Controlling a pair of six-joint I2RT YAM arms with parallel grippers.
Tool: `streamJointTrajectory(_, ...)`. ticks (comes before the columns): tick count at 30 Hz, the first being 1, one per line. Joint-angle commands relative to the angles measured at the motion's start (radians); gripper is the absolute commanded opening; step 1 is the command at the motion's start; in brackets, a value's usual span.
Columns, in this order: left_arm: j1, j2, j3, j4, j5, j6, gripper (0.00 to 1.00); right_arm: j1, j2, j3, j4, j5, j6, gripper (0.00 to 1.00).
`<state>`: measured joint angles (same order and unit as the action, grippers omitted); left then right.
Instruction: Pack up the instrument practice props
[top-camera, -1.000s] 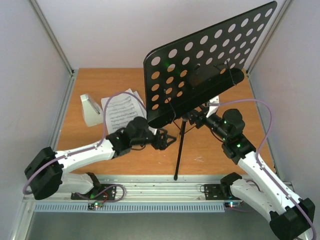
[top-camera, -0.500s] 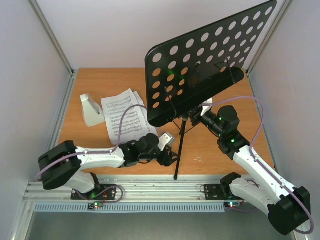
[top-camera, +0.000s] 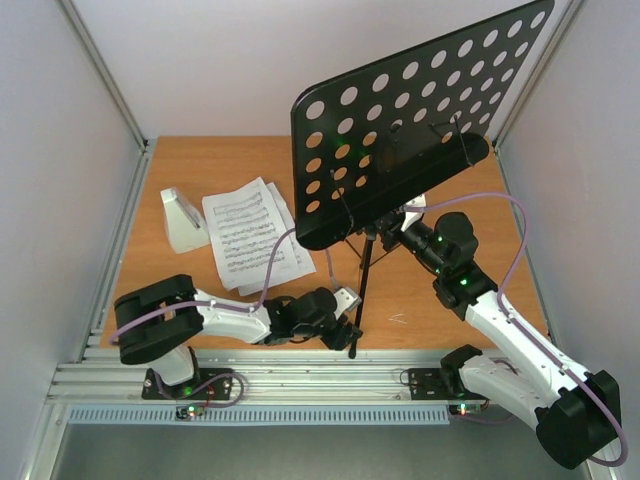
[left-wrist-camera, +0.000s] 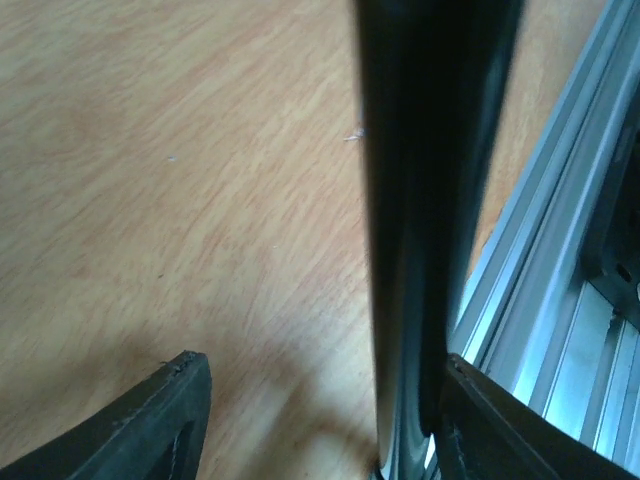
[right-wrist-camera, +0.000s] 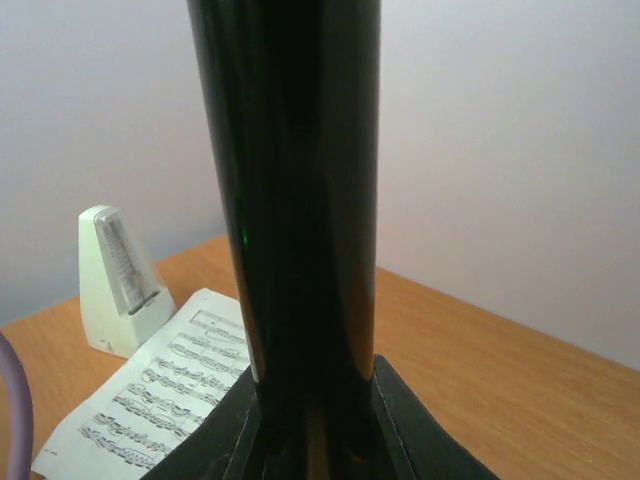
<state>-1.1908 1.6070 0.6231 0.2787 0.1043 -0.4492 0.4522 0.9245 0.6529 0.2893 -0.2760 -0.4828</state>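
The black music stand (top-camera: 420, 115) stands on the wooden table, its perforated desk tilted high at the back right. My right gripper (top-camera: 393, 232) sits just under the desk, shut on the stand's pole (right-wrist-camera: 300, 200), one finger pressing each side. My left gripper (top-camera: 348, 338) is low at the foot of the stand's front leg (top-camera: 358, 295). In the left wrist view the leg (left-wrist-camera: 430, 200) lies against the right finger (left-wrist-camera: 490, 430), with a wide gap to the left finger (left-wrist-camera: 160, 420), so the gripper is open. Sheet-music pages (top-camera: 250, 235) and the pale metronome (top-camera: 182, 220) lie at the left.
An aluminium rail (top-camera: 300, 380) runs along the near table edge, right beside the leg's foot (left-wrist-camera: 560, 300). White walls enclose the table on three sides. The right wrist view also shows the metronome (right-wrist-camera: 115, 280) and pages (right-wrist-camera: 170, 390) beyond the pole.
My left arm swung down toward the near edge and brought its gripper around the foot of the front leg. My right gripper closed on the pole, and the desk shifted slightly.
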Motion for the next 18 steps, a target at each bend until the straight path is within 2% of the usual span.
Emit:
streamJointTrajectory(1,-0.015,0.04,0.035,0.088,-0.052,-0.002,0.56,-0.004,-0.009,0.001,0.079,0.092,0.107,0.01)
streamJointTrajectory(6,-0.015,0.083,0.059,0.104,-0.043,0.004,0.38,-0.006,-0.009,0.004,0.085,0.098,0.109,0.01)
streamJointTrajectory(12,-0.015,0.09,0.076,0.104,-0.072,0.012,0.11,-0.005,-0.015,0.022,0.063,0.091,0.112,0.01)
streamJointTrajectory(15,-0.015,0.056,0.077,0.093,-0.101,0.033,0.02,-0.006,-0.019,0.037,0.036,0.084,0.113,0.01)
streamJointTrajectory(18,-0.015,0.015,0.095,0.064,-0.146,0.084,0.01,-0.005,-0.024,0.04,0.015,0.074,0.118,0.01)
